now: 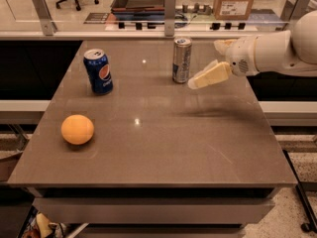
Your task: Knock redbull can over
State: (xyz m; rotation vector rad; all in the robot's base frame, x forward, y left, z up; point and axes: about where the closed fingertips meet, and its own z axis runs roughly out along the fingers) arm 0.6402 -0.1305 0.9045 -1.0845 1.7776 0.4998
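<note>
The redbull can [182, 60] is slim and silver-grey with bluish markings. It stands upright at the back middle of the grey table [163, 148]. My gripper [203, 65] comes in from the right on a white arm [277, 51] and hovers just right of the can, above the table. It is open and holds nothing. Its lower cream finger [210, 76] points left and down, with its tip just short of the can's lower right side. The other finger [222, 44] shows behind, further from the can.
A dark-blue Pepsi can [98, 71] stands upright at the back left. An orange [77, 129] lies at the front left. A glass barrier with metal posts [169, 11] runs along the table's far edge. A cardboard box [236, 0] sits beyond it.
</note>
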